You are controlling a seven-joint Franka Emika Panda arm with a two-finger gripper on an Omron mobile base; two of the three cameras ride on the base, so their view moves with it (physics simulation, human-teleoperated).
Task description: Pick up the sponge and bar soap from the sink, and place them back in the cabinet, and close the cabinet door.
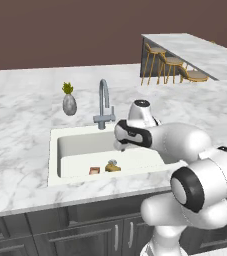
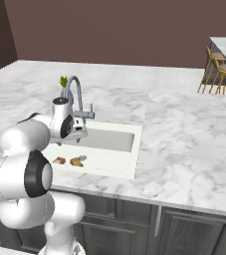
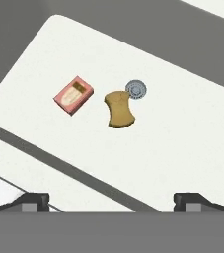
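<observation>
Mustard-yellow sponge [image 3: 120, 109] and pinkish bar soap [image 3: 73, 95] lie side by side on the sink [image 3: 182, 143] floor, untouched, beneath the spread, empty claw [image 3: 111, 200]; nothing is done yet.

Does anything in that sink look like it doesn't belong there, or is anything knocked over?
Yes: a sponge and a bar of soap lie loose on the floor of the sink, the sponge right beside the drain. Nothing looks spilled or broken. The open claw hangs above them, holding nothing.
</observation>
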